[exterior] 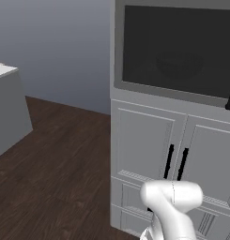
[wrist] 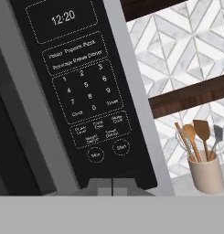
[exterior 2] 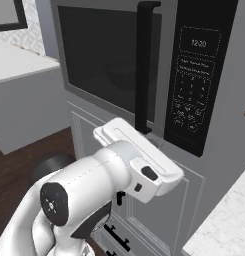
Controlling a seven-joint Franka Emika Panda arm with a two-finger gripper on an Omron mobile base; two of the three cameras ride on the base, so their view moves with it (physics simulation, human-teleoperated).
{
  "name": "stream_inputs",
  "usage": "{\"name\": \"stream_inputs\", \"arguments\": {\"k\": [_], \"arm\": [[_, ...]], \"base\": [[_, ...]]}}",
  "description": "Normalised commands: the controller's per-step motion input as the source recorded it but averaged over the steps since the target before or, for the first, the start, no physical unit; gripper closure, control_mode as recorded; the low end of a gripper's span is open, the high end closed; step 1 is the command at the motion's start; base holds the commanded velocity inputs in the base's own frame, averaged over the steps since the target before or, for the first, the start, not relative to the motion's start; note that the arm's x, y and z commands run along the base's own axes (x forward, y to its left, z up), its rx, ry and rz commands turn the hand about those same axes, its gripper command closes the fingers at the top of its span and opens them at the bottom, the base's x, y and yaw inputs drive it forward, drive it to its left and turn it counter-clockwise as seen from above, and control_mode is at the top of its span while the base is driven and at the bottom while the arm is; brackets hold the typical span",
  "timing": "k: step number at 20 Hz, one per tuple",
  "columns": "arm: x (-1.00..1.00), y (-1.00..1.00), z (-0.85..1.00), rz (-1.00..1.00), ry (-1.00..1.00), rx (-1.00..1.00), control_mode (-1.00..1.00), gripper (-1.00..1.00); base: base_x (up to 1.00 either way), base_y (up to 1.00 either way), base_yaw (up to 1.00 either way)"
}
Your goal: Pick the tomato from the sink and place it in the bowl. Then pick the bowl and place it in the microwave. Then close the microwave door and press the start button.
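Microwave door point(exterior 2: 104, 65) shut; the bowl point(exterior: 180, 63) looks to be inside behind the dark glass, too dim to confirm the tomato. Right of the door, control panel point(wrist: 83, 87) with start button point(wrist: 121, 147) apparently unpressed. Gripper point(wrist: 111, 183) closed, empty, just below the panel. Left: the press.

Claw point(wrist: 112, 184) closed, arm raised forward.

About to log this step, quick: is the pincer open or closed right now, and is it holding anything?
Pincer: closed, tips together, holding nothing, right below the microwave keypad.
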Motion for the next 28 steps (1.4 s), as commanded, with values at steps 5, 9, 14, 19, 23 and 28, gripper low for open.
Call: {"name": "stream_inputs", "arguments": {"k": [5,9,14,19,23,28], "arm": [[0.36,-0.24,-0.01,0.0,0.07,0.0,-1.0,1.0],[0.27,-0.15,0.0,0.0,0.0,0.0,-1.0,1.0],[0.24,-0.29,-0.03,0.03,0.02,0.0,-1.0,1.0],[0.16,-0.32,-0.08,0.03,0.03,0.0,-1.0,1.0],[0.22,-0.07,-0.14,0.02,0.01,0.0,-1.0,1.0],[0.19,-0.19,-0.09,0.03,0.01,0.0,-1.0,1.0]], "base": [[0.0,0.0,0.0],[0.0,0.0,0.0],[0.0,0.0,0.0],[0.0,0.0,0.0],[0.0,0.0,0.0],[0.0,0.0,0.0]]}}
